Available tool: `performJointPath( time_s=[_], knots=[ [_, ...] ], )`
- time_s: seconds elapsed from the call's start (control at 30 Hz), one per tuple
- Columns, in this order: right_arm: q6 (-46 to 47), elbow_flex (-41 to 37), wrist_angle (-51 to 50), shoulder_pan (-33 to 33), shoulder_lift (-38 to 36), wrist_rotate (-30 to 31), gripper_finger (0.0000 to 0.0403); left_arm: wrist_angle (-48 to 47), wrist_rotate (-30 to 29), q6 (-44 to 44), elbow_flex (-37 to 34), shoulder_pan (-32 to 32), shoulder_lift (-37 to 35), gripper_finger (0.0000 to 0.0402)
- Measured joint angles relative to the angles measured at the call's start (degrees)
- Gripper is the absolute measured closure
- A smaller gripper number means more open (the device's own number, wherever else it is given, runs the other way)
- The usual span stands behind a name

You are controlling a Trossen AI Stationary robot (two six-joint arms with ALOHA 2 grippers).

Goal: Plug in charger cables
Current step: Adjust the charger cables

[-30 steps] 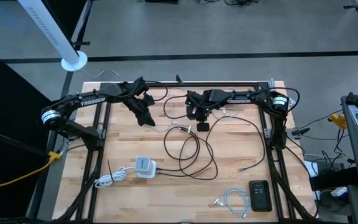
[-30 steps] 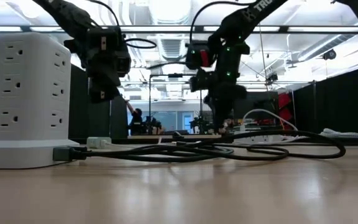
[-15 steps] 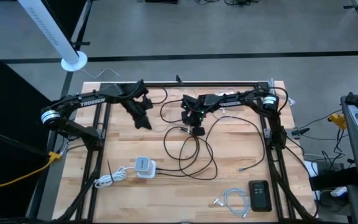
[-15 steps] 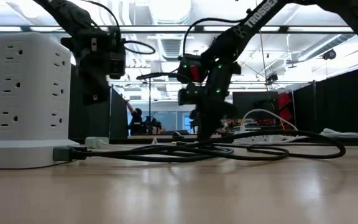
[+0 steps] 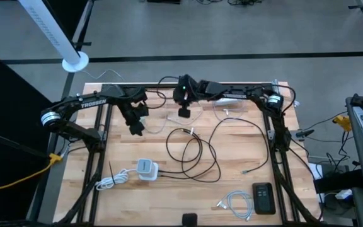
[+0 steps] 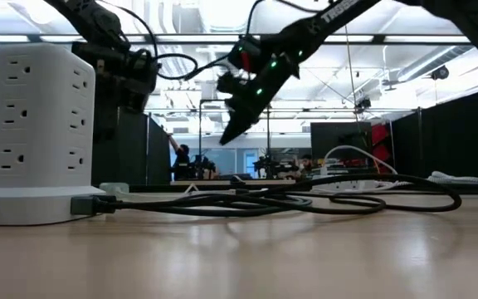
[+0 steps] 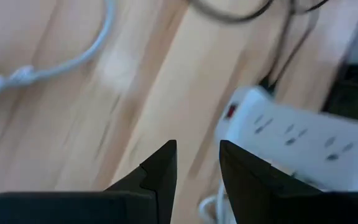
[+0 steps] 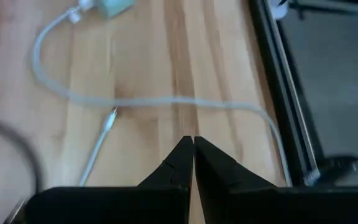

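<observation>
Mid-table, black cable [image 5: 197, 154] coiled, lengthwise front-to-back

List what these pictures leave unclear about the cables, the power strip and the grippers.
- Black cable: in the high view its plug tips are too small to find; in the low view its loops overlap.
- Power strip: left wrist view is blurred and cuts it off at the picture's edge, so free sockets can't be counted.
- Right gripper: fingers meet, with nothing visible between them.
- Left gripper: a narrow empty gap shows.
</observation>
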Motion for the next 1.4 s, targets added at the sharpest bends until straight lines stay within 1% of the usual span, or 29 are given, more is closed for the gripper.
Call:
performJointPath(
  time_s=[0.07,0.17,0.3,0.4,0.53,0.6,0.67,0.73,0.9,0.97,1.0,1.07,1.13,1.2,1.27,1.33,1.4],
  knots=[
    [-0.5,0.1,-2.8,-0.5,-1.6,-2.1,0.0403,-1.8,-2.9,-0.9,-0.5,0.0,0.1,0.0292],
    [-0.2,0.1,-7.4,-0.7,-4.0,-4.9,0.0403,-1.6,-6.4,-7.9,-1.7,0.0,0.2,0.0292],
    [1.5,0.1,-13.1,-0.4,-7.4,-8.0,0.0403,-0.5,-6.5,-13.9,-3.8,0.0,0.3,0.0292],
    [2.7,0.1,-14.4,0.1,-10.3,-8.5,0.0403,6.0,-6.6,-19.2,-5.9,0.1,0.6,0.0292],
    [4.1,0.1,-13.8,0.8,-13.9,-8.4,0.0403,19.2,-9.2,-30.8,-9.0,0.4,1.2,0.0292],
    [4.6,0.1,-13.4,1.2,-15.8,-8.4,0.0403,23.5,-11.5,-33.0,-9.7,0.5,1.5,0.0292],
    [4.9,0.1,-13.2,1.5,-17.6,-8.4,0.0403,25.4,-14.1,-33.9,-9.5,0.4,1.9,0.0292],
    [4.9,0.1,-13.1,1.8,-19.1,-8.3,0.0403,25.7,-18.7,-32.5,-8.9,0.8,2.5,0.0292],
    [6.4,0.1,-11.2,2.4,-21.4,-8.2,0.0403,28.1,-35.7,-26.1,-5.2,2.5,3.4,0.0292],
    [7.2,0.1,-10.8,2.6,-21.7,-8.1,0.0403,27.5,-41.0,-23.4,-2.7,3.2,3.5,0.0292],
    [7.5,0.1,-11.0,2.8,-21.7,-8.1,0.0403,26.0,-42.2,-22.4,-1.1,3.8,3.5,0.0292],
    [8.6,0.1,-11.7,3.1,-21.7,-8.0,0.0403,18.7,-41.8,-21.9,3.3,4.4,3.5,0.0292],
    [9.1,0.1,-13.3,3.4,-21.7,-8.0,0.0403,8.6,-38.4,-21.6,8.1,4.5,3.3,0.0292],
    [9.3,0.1,-15.4,3.8,-21.7,-8.0,0.0403,-2.5,-32.9,-21.3,11.6,4.1,3.3,0.0292],
    [9.4,0.1,-17.1,4.2,-21.6,-7.9,0.0403,-11.8,-28.5,-21.3,12.8,3.5,3.3,0.0295],
    [10.1,0.1,-17.9,4.6,-21.3,-7.9,0.0403,-18.1,-28.8,-21.6,12.3,3.2,3.3,0.0299],
    [10.1,0.1,-17.9,5.1,-21.2,-7.8,0.0403,-19.4,-31.3,-21.5,10.3,3.3,3.3,0.0301]
  ],
)
